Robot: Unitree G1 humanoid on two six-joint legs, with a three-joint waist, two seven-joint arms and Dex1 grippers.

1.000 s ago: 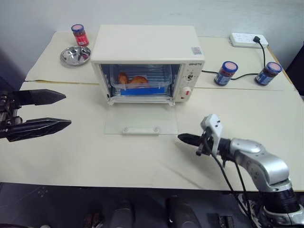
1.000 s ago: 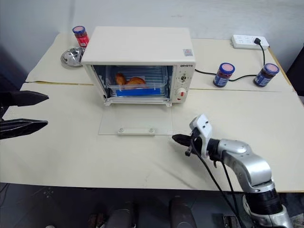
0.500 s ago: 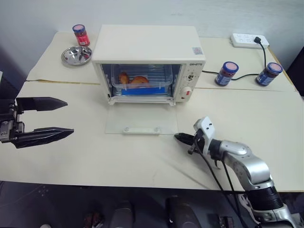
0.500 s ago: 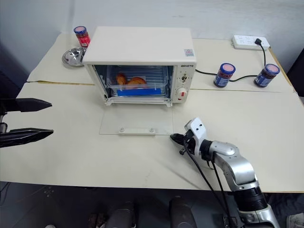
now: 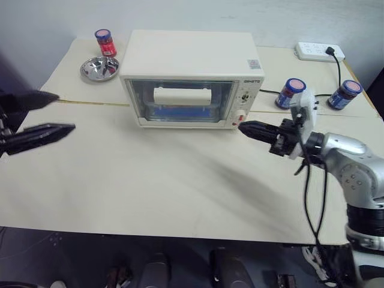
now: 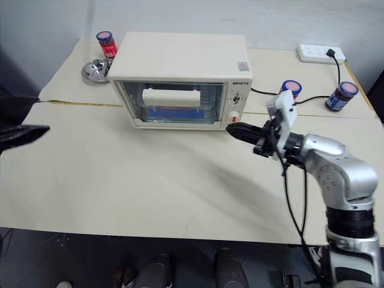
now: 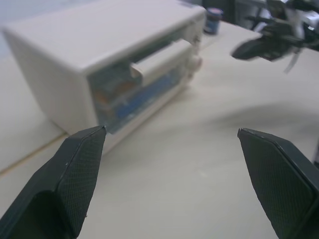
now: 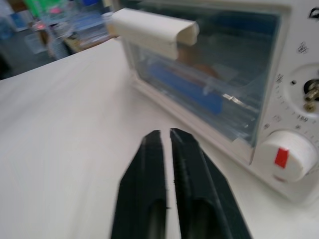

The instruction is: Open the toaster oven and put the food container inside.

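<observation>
The cream-white toaster oven (image 5: 192, 60) stands at the back middle of the table with its glass door up and closed, the bar handle (image 5: 182, 96) across the top of the door. Through the glass I see the food container (image 8: 199, 89), clear with a blue strip and orange-brown food, on the oven's rack. My right gripper (image 5: 243, 127) hovers level beside the red switch (image 5: 239, 117) at the oven's lower right corner, its fingers almost together and holding nothing. At the table's far left, well away from the oven, my left gripper (image 5: 63, 112) stands wide open and empty.
A steel bowl (image 5: 99, 68) and a red jar (image 5: 105, 42) sit behind the oven's left side. Two blue jars (image 5: 290, 93) (image 5: 344, 94), a white power strip (image 5: 318, 51) and its black cable lie to the right of the oven.
The oven door, which lay open flat on the table, now stands shut. My right gripper rose from the table in front of the door to the oven's lower right corner. The left gripper drifted slightly outward.
</observation>
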